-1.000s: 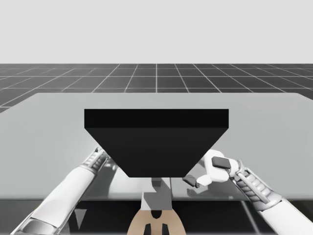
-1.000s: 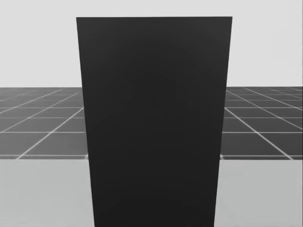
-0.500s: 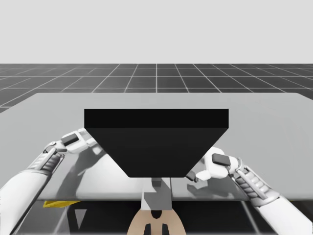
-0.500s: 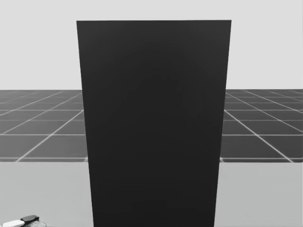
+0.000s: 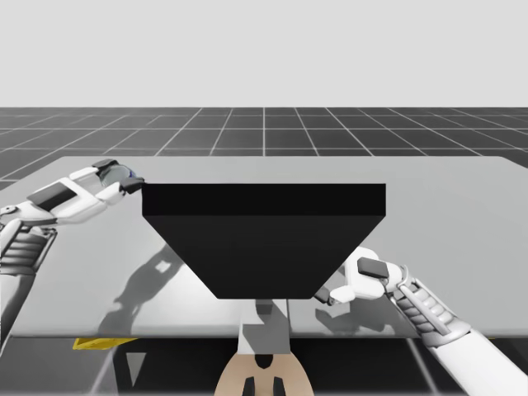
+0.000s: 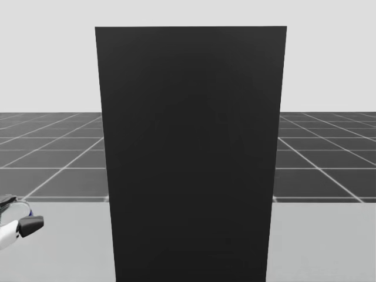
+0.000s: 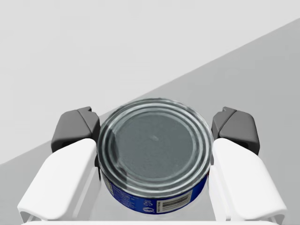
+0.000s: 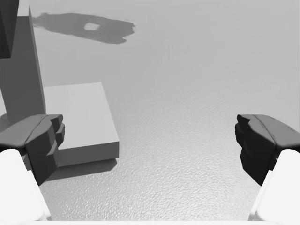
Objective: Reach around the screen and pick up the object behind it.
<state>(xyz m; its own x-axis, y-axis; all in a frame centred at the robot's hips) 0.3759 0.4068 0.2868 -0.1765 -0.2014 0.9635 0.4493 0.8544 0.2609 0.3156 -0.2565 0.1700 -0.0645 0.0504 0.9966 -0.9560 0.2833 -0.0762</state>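
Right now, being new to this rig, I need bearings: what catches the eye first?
A tall black screen stands dead ahead, blocking the head view. Beside its top left corner my left gripper holds a blue can between its fingers. My right gripper hangs open at the screen's near right side.
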